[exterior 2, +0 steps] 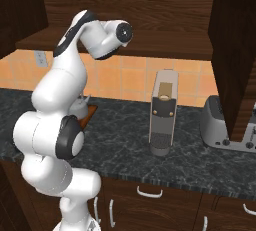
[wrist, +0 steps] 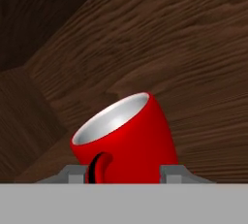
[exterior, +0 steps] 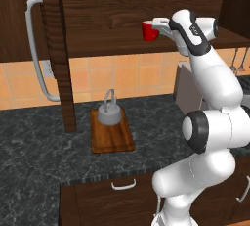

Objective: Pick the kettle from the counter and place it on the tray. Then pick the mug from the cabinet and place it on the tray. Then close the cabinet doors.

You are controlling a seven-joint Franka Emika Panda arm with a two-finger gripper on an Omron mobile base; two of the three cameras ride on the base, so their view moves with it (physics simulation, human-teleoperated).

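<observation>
The red mug is off the shelf of the open cabinet, held in my gripper. In the hand view the mug sits tilted between my fingertips, which press on both of its sides, handle toward the camera. The grey kettle rests on the wooden tray on the dark counter. In the right base view the arm hides most of the kettle. Both cabinet doors stand open, the left door and the right door.
A tall coffee machine and a toaster stand on the counter right of the arm. The left door's long bar handle juts out to the left. Utensils hang on the tiled wall. Drawer units lie below the counter edge.
</observation>
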